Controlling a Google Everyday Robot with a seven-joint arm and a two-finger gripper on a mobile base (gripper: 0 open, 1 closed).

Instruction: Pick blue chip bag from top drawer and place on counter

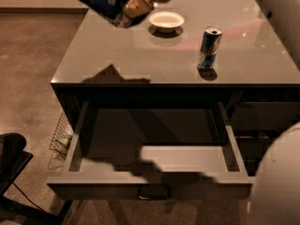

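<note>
The blue chip bag [108,3] hangs in the air at the top left, above the left part of the counter [140,55]. My gripper [135,4] is shut on the bag's right end, and my pale arm runs off the top of the view. The bag's shadow falls on the counter near its front left edge. The top drawer [150,161] stands pulled open below the counter's front edge, and its pale-grey floor holds nothing. Its small metal handle [152,192] shows at the front.
A white bowl [166,20] sits at the back middle of the counter. A tall blue-and-silver can [209,48] stands right of centre. Dark drawers [267,121] sit to the right. A wire basket [60,139] stands on the floor at left, and a black chair base [11,172] at bottom left.
</note>
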